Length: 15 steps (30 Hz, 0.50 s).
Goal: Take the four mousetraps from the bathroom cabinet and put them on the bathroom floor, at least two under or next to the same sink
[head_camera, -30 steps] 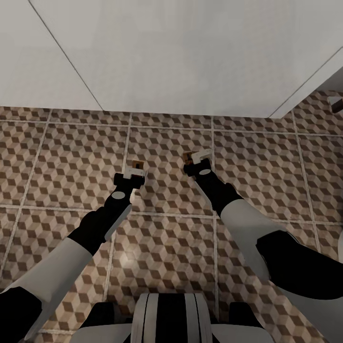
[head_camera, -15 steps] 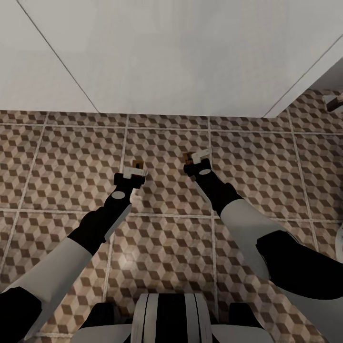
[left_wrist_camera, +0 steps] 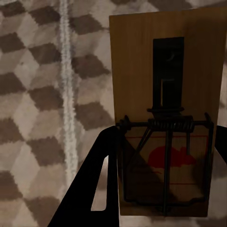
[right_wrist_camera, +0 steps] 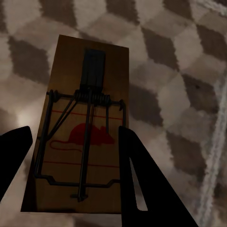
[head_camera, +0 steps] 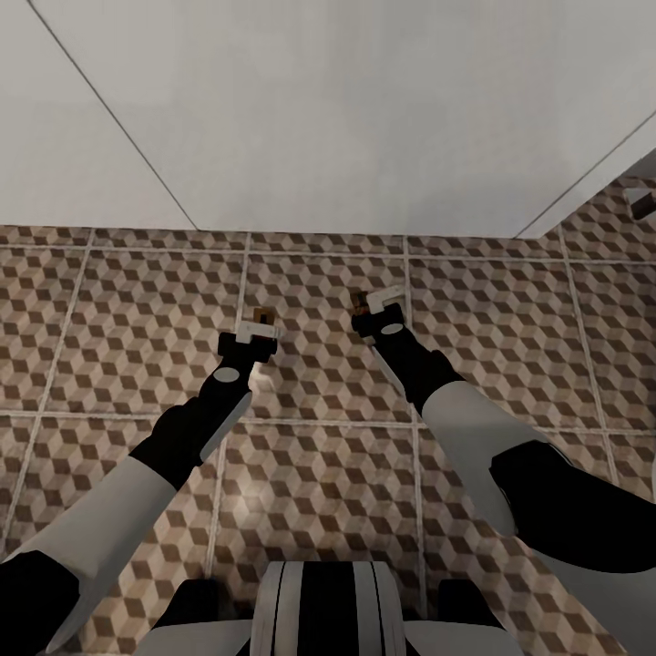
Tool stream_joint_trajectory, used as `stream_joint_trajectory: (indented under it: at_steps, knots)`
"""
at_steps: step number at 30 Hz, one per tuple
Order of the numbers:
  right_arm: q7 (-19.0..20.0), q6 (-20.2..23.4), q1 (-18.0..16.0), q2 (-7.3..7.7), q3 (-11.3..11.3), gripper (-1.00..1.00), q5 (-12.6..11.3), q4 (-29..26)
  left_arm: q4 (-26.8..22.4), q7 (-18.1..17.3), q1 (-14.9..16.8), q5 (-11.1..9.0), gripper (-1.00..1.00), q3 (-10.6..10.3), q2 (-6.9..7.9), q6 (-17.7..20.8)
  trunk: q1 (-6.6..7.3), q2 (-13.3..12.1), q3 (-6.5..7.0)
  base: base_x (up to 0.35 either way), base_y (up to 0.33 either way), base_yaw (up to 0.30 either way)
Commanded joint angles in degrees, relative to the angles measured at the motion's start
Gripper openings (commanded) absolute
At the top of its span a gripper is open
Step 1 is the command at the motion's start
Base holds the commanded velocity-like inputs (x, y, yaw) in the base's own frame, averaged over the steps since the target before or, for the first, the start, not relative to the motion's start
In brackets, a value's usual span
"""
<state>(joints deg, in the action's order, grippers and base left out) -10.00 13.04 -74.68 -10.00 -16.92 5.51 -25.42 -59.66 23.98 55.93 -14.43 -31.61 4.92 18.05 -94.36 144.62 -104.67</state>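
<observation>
Nearest us, at the bottom of the head view, sits our own trunk, and our two arms reach forward over the floor (head_camera: 109, 301) of cube-patterned tiles.

Our left end effector (head_camera: 258, 330), left of centre, is clamped on a trap (head_camera: 263, 315). In the left wrist view that trap (left_wrist_camera: 165, 109) shows as a brown board with a black spring, wire bar and red mouse print. A dark finger (left_wrist_camera: 101, 184) presses against one long edge. We judge the grip sits at the wired end so the board clears the tiles during carrying. Its long axis runs along the fingers, pointing forward and away from us.

Our right end effector (head_camera: 375, 305), just right of centre, is likewise closed on a second trap (head_camera: 360, 300). In the right wrist view this second trap (right_wrist_camera: 80, 127) lies between two dark fingers (right_wrist_camera: 135, 175), long axis again along them, leaning slightly.

Both traps hang above the floor, not yet set down.

Farther off, a plain white panel (head_camera: 346, 109) fills the upper frame where the tiles end. At the far right edge lies a small brown object (head_camera: 642, 202), too small to identify.
</observation>
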Motion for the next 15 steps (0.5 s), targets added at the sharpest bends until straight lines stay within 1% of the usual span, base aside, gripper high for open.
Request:
stream_joint_trajectory:
  at_steps: [1, 6, 11, 15]
  knots:
    - [-0.2, 0.5, 0.0, 0.00, -0.2, -1.00, 0.6, -0.1, -0.1, 0.7, 0.0, -0.4, -1.00, -0.3, 0.09, 0.2, 0.01, 0.0, -0.03, 0.012, 0.009, 0.000]
    - [-0.2, 0.5, 0.0, 0.00, -0.2, -1.00, 0.6, -0.1, -0.1, 0.7, 0.0, -0.4, -1.00, -0.3, 0.12, 0.2, 0.01, 0.0, -0.03, 0.013, 0.004, 0.000]
    - [-0.2, 0.5, 0.0, 0.00, -0.2, -1.00, 0.6, 0.0, 0.0, 0.7, -0.2, -0.4, -1.00, -0.3, 0.11, 0.2, 0.01, 0.0, -0.03, 0.084, 0.001, 0.000]
    - [-0.2, 0.5, 0.0, 0.00, -0.2, -1.00, 0.6, 0.0, 0.1, 0.7, -0.3, -0.4, -1.00, -0.3, 0.10, 0.2, 0.01, 0.0, -0.03, 0.032, 0.000, 0.000]
